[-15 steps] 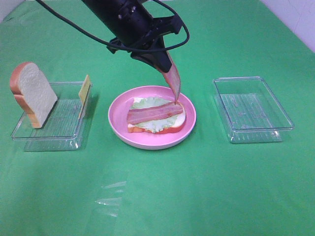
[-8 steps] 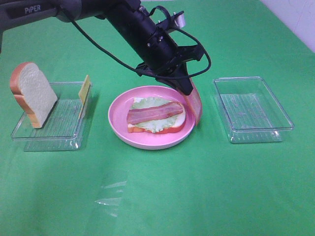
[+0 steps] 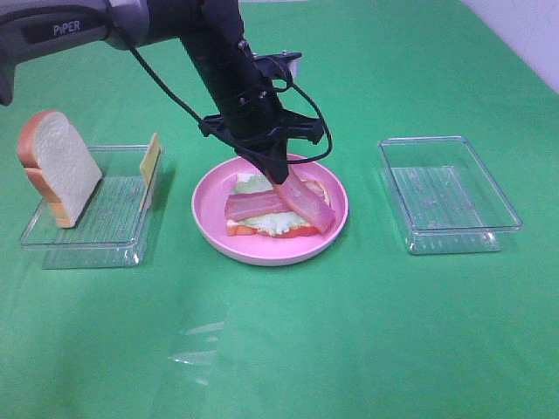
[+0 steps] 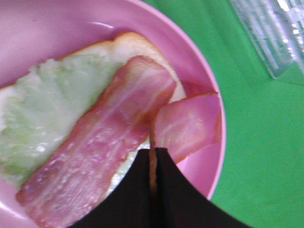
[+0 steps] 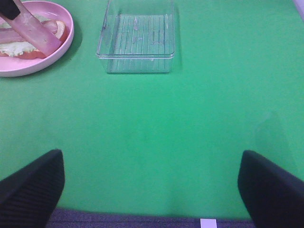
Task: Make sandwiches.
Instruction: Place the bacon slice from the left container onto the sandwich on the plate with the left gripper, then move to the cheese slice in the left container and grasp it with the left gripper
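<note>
Green bench [image 3: 367, 332] with a pink plate [image 3: 206, 199] at centre, where we see the bottom bread slice [image 3: 304, 230], lettuce [image 3: 269, 224] and one bacon strip [image 3: 249, 206] lying flat. Left gripper [image 3: 278, 177] is clamped on a second bacon strip [image 3: 307, 202], which slants down over the stack's right end. The top bread slice [image 3: 61, 166] and cheese slice [image 3: 150, 164] stand in the left tray [image 3: 105, 237]. Right gripper [image 5: 152, 178] is spread wide above bare bench near the right tray [image 3: 450, 194], grasping nothing.

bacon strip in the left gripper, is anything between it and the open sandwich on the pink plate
Nothing visible does. The left gripper is shut on the bacon strip, whose free end lies over the right edge of the bread slice on the pink plate. The other bacon strip lies flat on the lettuce beside it.
</note>
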`<action>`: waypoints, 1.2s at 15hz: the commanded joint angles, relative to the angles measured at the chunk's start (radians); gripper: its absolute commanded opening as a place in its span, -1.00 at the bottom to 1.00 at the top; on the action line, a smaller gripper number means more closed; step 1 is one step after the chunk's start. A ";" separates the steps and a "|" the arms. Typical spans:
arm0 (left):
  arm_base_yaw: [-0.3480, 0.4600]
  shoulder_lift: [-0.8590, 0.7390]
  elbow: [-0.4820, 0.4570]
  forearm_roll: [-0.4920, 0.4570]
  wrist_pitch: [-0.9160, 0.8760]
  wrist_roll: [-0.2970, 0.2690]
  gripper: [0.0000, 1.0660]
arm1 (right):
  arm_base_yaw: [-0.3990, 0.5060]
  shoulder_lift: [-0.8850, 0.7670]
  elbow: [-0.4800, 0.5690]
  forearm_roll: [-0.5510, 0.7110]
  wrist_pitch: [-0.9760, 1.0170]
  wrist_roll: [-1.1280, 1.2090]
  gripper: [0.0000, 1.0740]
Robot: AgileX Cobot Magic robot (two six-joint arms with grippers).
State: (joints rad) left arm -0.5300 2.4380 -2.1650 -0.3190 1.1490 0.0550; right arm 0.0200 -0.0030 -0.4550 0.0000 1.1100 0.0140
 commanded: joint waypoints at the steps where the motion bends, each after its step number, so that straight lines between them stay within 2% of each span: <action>1: -0.003 0.002 -0.005 0.069 -0.003 -0.073 -1.00 | 0.002 -0.030 0.002 0.005 -0.003 -0.006 0.74; 2: -0.003 0.002 -0.005 0.082 -0.002 -0.097 -1.00 | 0.002 -0.030 0.002 0.005 -0.003 -0.006 0.74; 6: -0.003 0.002 -0.005 0.107 -0.003 -0.126 -0.98 | 0.002 -0.030 0.002 0.005 -0.003 -0.006 0.74; 7: -0.003 0.002 -0.005 0.116 -0.001 -0.128 -0.95 | 0.002 -0.030 0.002 0.005 -0.003 -0.006 0.74; 8: -0.003 0.002 -0.005 0.130 0.000 -0.134 -0.82 | 0.002 -0.030 0.002 0.005 -0.003 -0.006 0.74; 9: -0.003 0.002 -0.005 0.142 -0.002 -0.157 -0.60 | 0.002 -0.030 0.002 0.005 -0.003 -0.006 0.74; 10: -0.003 0.002 -0.007 0.161 -0.004 -0.195 -0.22 | 0.002 -0.030 0.002 0.005 -0.003 -0.006 0.74; 11: -0.004 0.001 -0.054 0.212 0.046 -0.257 0.93 | 0.002 -0.030 0.002 0.005 -0.003 -0.006 0.74; 14: -0.004 -0.031 -0.126 0.218 0.157 -0.250 0.90 | 0.002 -0.030 0.002 0.005 -0.003 -0.006 0.74; 18: -0.003 -0.146 -0.119 0.221 0.167 -0.251 0.89 | 0.002 -0.030 0.002 0.005 -0.003 -0.006 0.74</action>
State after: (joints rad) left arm -0.5300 2.3090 -2.2840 -0.1000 1.2110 -0.1880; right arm 0.0200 -0.0030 -0.4550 0.0000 1.1100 0.0140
